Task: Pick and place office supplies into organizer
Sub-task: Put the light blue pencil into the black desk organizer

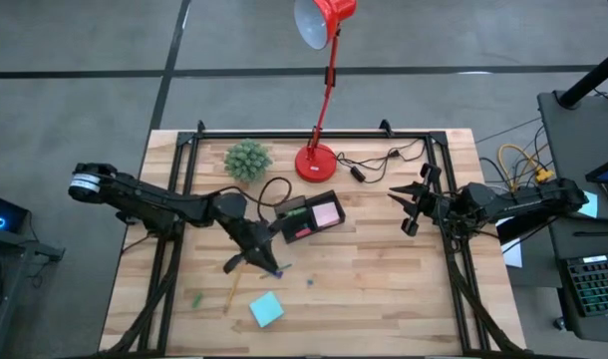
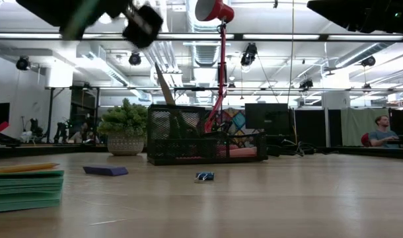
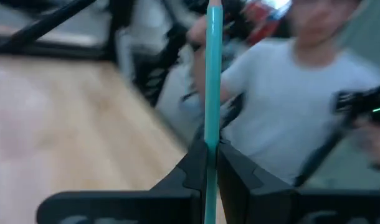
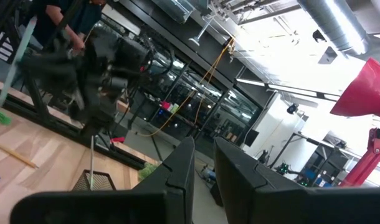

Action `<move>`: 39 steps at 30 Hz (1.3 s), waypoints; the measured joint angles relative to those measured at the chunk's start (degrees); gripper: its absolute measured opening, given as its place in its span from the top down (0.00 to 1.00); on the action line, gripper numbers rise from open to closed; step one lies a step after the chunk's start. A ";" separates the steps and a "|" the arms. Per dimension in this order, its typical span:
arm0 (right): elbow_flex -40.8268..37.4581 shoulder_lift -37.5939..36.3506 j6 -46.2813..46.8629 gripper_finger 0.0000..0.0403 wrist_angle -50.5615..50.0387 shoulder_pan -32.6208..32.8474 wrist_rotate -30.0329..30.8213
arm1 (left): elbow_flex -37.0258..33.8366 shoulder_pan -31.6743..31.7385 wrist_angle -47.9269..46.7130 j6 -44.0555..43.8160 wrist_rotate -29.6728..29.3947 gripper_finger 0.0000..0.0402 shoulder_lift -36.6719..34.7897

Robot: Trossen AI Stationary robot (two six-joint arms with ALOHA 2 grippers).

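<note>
Left tool [image 3: 207, 163] is clamping the pale green pen [image 3: 213, 74] beside the organizer [image 1: 309, 216], presumably for dropping it in; right tool [image 4: 202, 165], narrowly parted and empty, is waiting above the tabletop [image 1: 384, 289].

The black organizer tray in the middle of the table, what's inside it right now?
From above, the organizer holds a pink sticky-note pad in its low front section, with something red beside it. The low view's mesh walls hide most of the taller back section's contents.
</note>
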 joint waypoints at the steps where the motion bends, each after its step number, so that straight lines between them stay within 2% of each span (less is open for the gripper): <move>1: 0.00 0.00 -0.02 0.87 0.00 -0.02 0.00 | 0.35 0.00 2.04 -1.58 1.54 0.98 -0.16; 5: 0.00 0.00 -0.17 0.87 0.00 -0.01 0.00 | 1.27 -0.26 6.85 -2.09 5.03 0.98 -1.09; 9: 0.00 0.00 -0.17 0.87 0.00 0.00 -0.02 | 1.90 -0.35 8.65 -0.17 5.34 0.98 -1.99; 17: 0.00 0.00 -0.42 0.87 0.02 -0.02 0.00 | 2.26 -0.37 8.79 9.89 5.38 0.98 -3.64; 39: 0.00 0.00 -0.59 0.87 0.00 -0.02 -0.02 | 2.19 -0.37 12.61 9.92 5.40 0.98 -3.76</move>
